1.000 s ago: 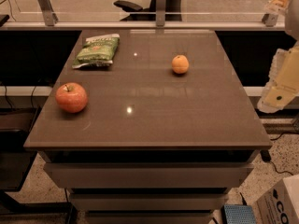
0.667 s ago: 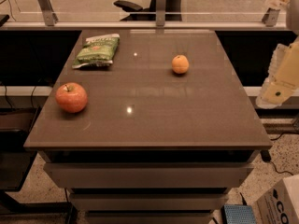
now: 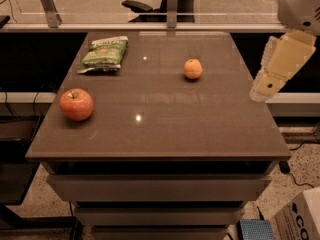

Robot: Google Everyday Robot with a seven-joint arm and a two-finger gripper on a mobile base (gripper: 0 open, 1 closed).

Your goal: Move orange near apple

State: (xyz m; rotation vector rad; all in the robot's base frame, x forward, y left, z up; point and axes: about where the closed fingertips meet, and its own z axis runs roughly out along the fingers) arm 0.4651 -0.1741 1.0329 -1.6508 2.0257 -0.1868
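Glossy brown tabletop (image 3: pixel 175 129) gave the round orange (image 3: pixel 193 68), upper centre and well apart from the apple (image 3: pixel 76 104) at left, little hold, so the gripper (image 3: pixel 263 86) at the right edge, wide open, risked nudging it rolling.

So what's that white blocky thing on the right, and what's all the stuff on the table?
That pale thing is a robot's arm. Its gripper, the pinching hand at its lower end, hangs beside the right edge of the brown table, touching nothing. One camera took this, looking down at the table from the front. On it lie a small orange at the back right, a bigger red apple near the left edge, and a green snack bag at the back left. Nothing is being held.
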